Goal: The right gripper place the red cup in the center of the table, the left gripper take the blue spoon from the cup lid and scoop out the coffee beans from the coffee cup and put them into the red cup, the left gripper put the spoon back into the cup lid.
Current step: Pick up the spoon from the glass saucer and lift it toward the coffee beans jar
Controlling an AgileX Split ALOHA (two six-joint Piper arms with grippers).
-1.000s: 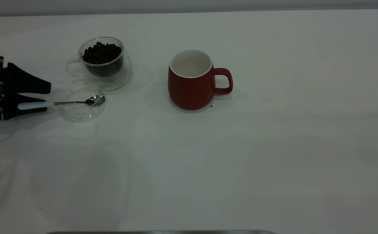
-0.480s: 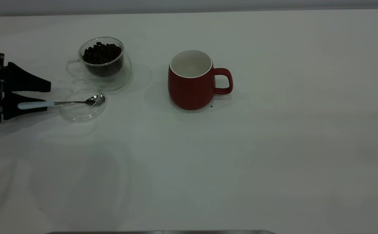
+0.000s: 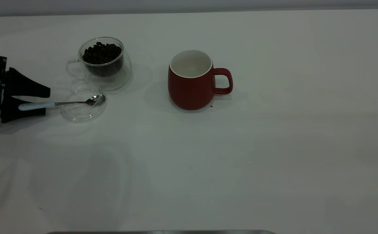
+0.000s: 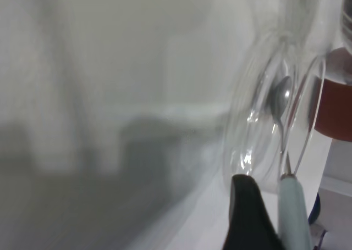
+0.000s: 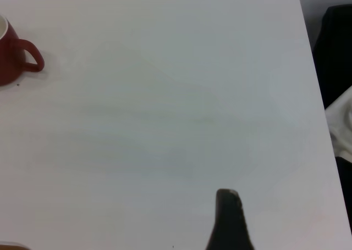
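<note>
The blue spoon (image 3: 60, 104) lies with its metal bowl inside the cup lid (image 3: 83, 103) and its pale handle reaching out over the lid's rim toward the left edge of the table (image 3: 273, 136). The left gripper (image 3: 46, 102) is at that handle: its two black fingers stand moderately apart, one above and one below the handle in the exterior view, the handle's end between them. Whether either finger touches the handle cannot be told from that view. In the left wrist view one black finger (image 4: 250, 214) sits just beside the handle, with the lid and spoon bowl directly ahead.

The lid rests on the table just in front of the coffee cup (image 3: 105, 63), which stands upright and holds the coffee beans (image 3: 102, 53) heaped near its rim. The red cup (image 3: 191, 80) stands upright near the table's middle, well apart from the glassware, handle turned away from it; its white inside shows no beans.

The right gripper (image 5: 228, 220) appears only in its own wrist view, as a single dark finger over bare table, far from the red cup; its opening cannot be told.
</note>
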